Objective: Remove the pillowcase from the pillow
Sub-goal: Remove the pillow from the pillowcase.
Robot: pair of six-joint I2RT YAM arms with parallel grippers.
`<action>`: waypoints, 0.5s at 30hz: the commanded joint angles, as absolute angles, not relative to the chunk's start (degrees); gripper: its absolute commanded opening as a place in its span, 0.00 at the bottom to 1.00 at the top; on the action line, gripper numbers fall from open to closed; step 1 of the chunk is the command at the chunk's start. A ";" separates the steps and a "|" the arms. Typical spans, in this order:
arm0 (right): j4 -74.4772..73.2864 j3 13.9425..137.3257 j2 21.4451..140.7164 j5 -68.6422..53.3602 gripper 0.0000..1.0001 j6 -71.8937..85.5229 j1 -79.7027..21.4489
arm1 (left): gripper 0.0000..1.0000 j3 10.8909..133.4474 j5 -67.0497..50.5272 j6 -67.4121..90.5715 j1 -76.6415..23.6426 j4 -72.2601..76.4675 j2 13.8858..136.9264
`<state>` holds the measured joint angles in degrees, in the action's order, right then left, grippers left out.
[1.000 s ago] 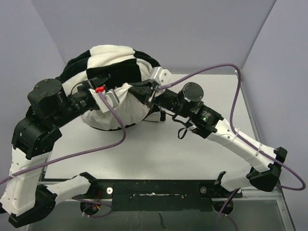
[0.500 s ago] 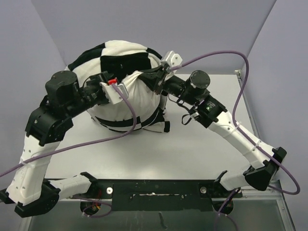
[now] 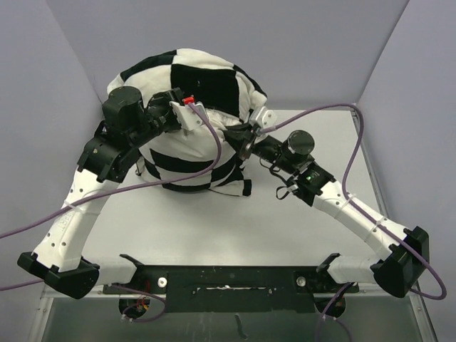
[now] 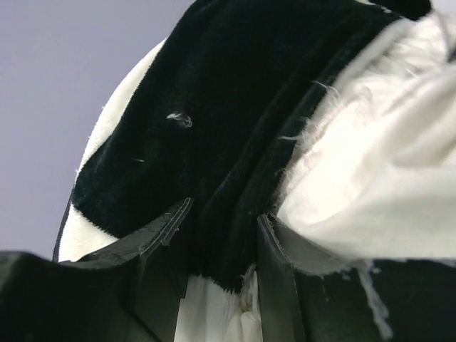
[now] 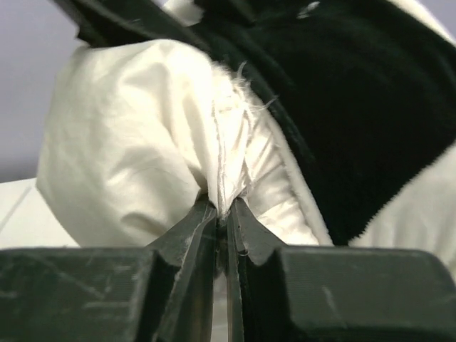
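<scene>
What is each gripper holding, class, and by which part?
The left gripper holds nothing yet, its fingers part open at the pillowcase; the right gripper pinches the pillow by a corner seam.

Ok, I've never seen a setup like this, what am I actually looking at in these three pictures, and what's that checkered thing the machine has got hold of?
You're seeing two white-and-black robot arms, the left arm and the right arm, bolted at the near edge of a grey table. The wide picture looks down from above and behind them. The two close-ups come from a small camera on each wrist, looking along that arm's claw. The bundle is a soft black-and-white checkered pillowcase around a plump plain white pillow. The left claw is part open around the pillowcase's black fabric, not yet closed on it; the right claw is pinched on a fold of the white pillow.
</scene>
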<state>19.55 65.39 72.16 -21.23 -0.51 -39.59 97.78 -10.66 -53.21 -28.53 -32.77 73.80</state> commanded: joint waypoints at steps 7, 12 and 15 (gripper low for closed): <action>17.53 58.21 73.79 -21.47 0.00 -4.64 -49.49 | 0.34 97.40 -4.80 -53.39 -28.04 -26.21 74.91; 18.75 57.80 74.03 -20.75 0.00 -4.52 -49.75 | 0.35 96.01 -6.28 -55.40 -28.32 -27.05 73.47; 18.04 59.03 73.92 -20.75 0.00 -4.56 -49.76 | 0.35 91.57 -5.62 -58.76 -29.33 -22.97 71.58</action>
<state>24.88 59.79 72.69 -16.69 -5.58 -47.97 95.61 -9.43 -54.87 -28.86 -30.63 73.28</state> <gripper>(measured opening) 0.076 0.346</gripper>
